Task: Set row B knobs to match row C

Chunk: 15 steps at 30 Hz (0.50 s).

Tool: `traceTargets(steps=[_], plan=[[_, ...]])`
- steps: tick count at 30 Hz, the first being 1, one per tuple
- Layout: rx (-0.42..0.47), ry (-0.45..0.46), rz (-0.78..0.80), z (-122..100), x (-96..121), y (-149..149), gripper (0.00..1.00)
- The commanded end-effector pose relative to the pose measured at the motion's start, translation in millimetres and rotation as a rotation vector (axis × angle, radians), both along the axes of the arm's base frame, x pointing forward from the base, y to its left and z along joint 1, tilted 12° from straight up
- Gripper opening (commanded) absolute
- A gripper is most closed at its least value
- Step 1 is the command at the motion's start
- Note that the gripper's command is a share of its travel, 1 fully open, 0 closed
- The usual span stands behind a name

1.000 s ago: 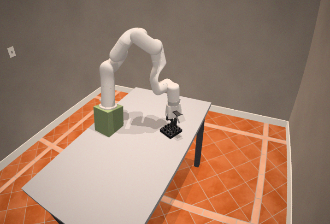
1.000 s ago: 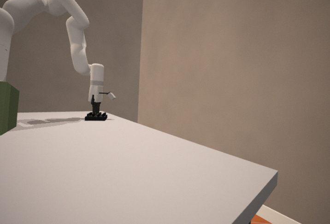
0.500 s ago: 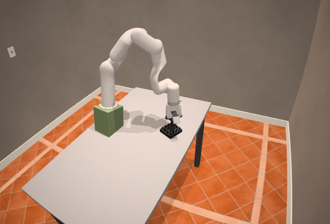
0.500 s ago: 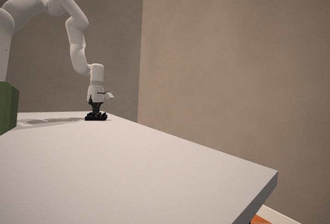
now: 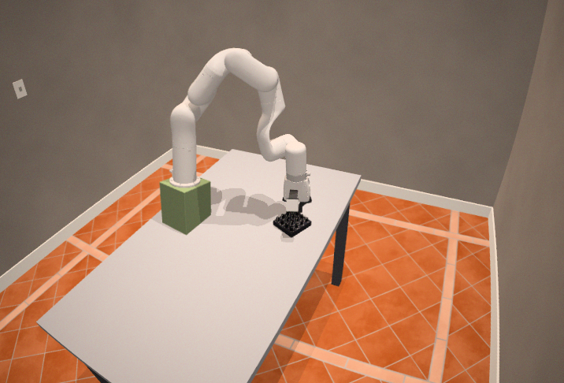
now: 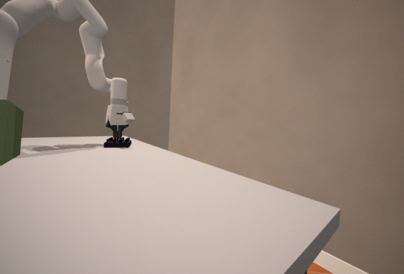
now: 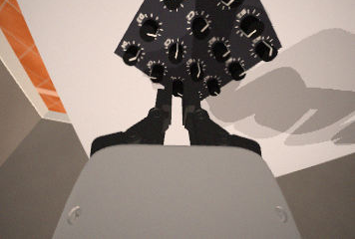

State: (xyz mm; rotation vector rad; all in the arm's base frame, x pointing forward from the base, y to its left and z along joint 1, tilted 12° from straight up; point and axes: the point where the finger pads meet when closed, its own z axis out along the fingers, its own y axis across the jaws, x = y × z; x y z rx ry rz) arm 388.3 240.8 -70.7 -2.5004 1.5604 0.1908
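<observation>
The black knob box stands on the white table near its right edge, and also shows in the exterior view. In the wrist view the knob box looks like a diamond, with its front side toward the upper left. My gripper points straight down and its fingers are shut on knob B4, an end knob in the second row from the rear. The fingers hide that knob's white line. The corner knob behind it is hidden. The gripper also shows low over the box in the top view.
The arm's green base block stands on the table to the left of the box. The table's right edge runs close beside the box. An orange tiled floor lies below.
</observation>
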Motion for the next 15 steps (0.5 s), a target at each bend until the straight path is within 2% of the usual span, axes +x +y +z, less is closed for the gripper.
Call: traceTargets(steps=[1, 4, 15], plan=[[-0.01, 0.029, -0.122, 1.3, 1.6, 0.3, 0.08], [-0.01, 0.035, -0.147, 1.3, 1.6, 0.3, 0.08], [-0.013, 0.091, -0.395, 1.3, 1.6, 0.3, 0.08]])
